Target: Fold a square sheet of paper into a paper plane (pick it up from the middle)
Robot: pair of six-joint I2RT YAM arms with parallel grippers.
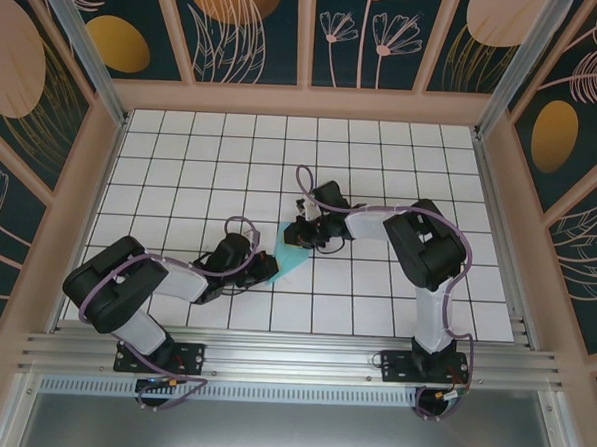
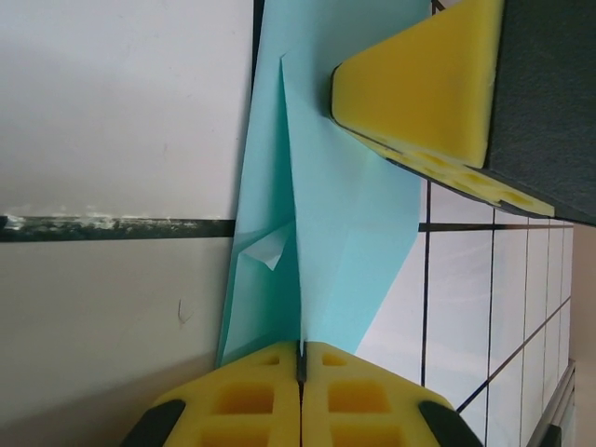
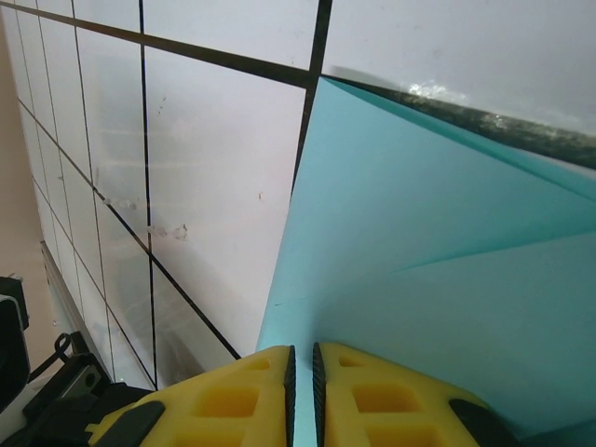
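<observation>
The paper plane point(image 1: 293, 256) is light-turquoise paper folded into a narrow pointed shape, lying mid-table between both arms. In the left wrist view the plane point(image 2: 346, 219) has an upright centre crease, and my left gripper point(image 2: 301, 358) is shut on that crease; the same gripper point(image 1: 271, 268) sits at the plane's near-left end. My right gripper point(image 1: 304, 234) is at the far end. Its yellow fingers point(image 2: 419, 84) rest over the wing. In the right wrist view the right gripper point(image 3: 303, 363) stands open by a narrow slit, with the paper point(image 3: 438, 251) showing through it.
The white grid-tiled table point(image 1: 382, 168) stretches around the arms, with wooden rails and patterned walls on three sides. A metal rail point(image 1: 291, 358) runs along the near edge by the arm bases. A dark worn grid line point(image 2: 112, 226) passes under the paper.
</observation>
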